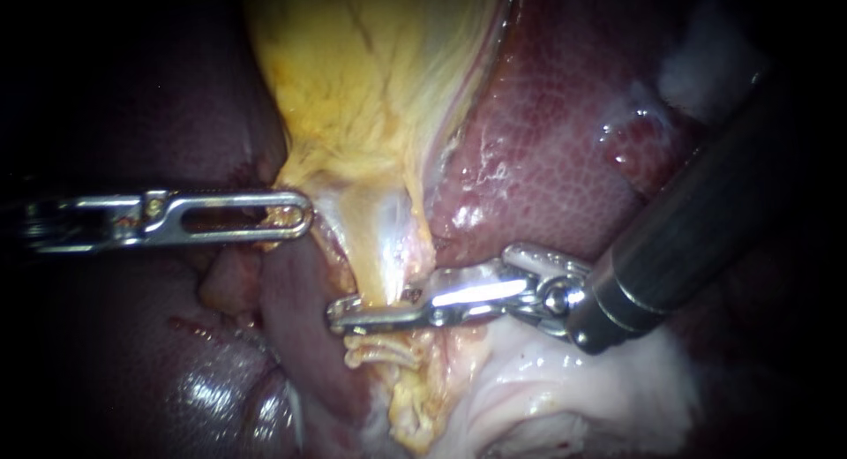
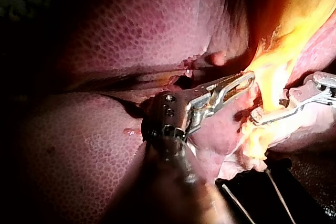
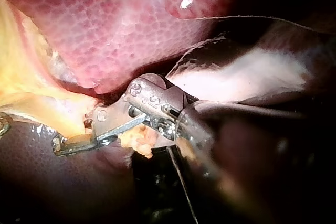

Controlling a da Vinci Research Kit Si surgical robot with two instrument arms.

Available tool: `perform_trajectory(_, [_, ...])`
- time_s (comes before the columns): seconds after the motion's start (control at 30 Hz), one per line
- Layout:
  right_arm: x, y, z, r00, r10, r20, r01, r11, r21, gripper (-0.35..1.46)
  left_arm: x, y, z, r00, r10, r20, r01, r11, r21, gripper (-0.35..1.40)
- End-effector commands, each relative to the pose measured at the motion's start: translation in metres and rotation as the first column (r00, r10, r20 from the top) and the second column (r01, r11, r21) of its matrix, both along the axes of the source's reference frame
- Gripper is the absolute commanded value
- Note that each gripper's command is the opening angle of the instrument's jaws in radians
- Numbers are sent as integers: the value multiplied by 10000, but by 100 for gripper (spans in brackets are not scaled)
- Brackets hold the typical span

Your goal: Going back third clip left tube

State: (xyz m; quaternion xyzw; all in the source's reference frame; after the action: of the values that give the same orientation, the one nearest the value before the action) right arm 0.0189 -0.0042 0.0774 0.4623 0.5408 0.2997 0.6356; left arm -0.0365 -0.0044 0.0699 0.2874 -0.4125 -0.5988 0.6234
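Note:
The yellow gallbladder (image 1: 371,71) narrows downward into a pale tube (image 1: 381,269) in the endoscope view. My left instrument (image 1: 296,216) comes in level from the left, its jaws shut on the gallbladder's lower edge; the left wrist view shows the same hold (image 2: 239,82). My right instrument (image 1: 344,316) lies across the tube from the right, its long jaws open by a narrow gap with yellow tissue in it (image 3: 65,142). Pale clips (image 1: 381,351) sit across the tube just below those jaws. Whether this is the left tube I cannot tell.
Dark red liver (image 1: 547,159) fills the upper right, and more of it lies at the lower left (image 1: 203,379). White fatty tissue (image 1: 565,379) spreads under the right instrument's shaft (image 1: 688,221). Crumbly yellow fat (image 1: 415,415) hangs below the clips.

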Motion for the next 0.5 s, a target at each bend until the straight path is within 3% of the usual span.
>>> perform_trajectory(0.03, [0, 0, 0, 10000, 1, 1, -1, 10000, 1, -35, 0, 0, 0, 10000, 4, 6, -4, 10000, -2, -35])
perform_trajectory(0.3, [0, 0, 0, 10000, -5, -5, 5, 10000, 4, -35, 0, 0, 0, 10000, 2, 5, -2, 10000, -2, -35])
perform_trajectory(0.33, [1, 1, 0, 10000, 0, -2, 0, 10000, 4, -26, 0, 0, -1, 10000, 3, 5, -3, 10000, -2, -35])
perform_trajectory(0.4, [4, 2, 0, 9998, 189, -17, -190, 9980, -606, 16, 0, 0, -1, 10000, 3, 5, -3, 10000, -2, -35])
perform_trajectory(0.43, [6, 3, 0, 9988, 479, 85, -467, 9932, -1067, 44, 0, 0, -1, 10000, 4, 6, -4, 10000, -2, -35])
perform_trajectory(0.5, [9, 7, 1, 9973, 710, 191, -679, 9888, -1331, 60, 0, 0, -1, 10000, 3, 5, -3, 10000, -2, -35])
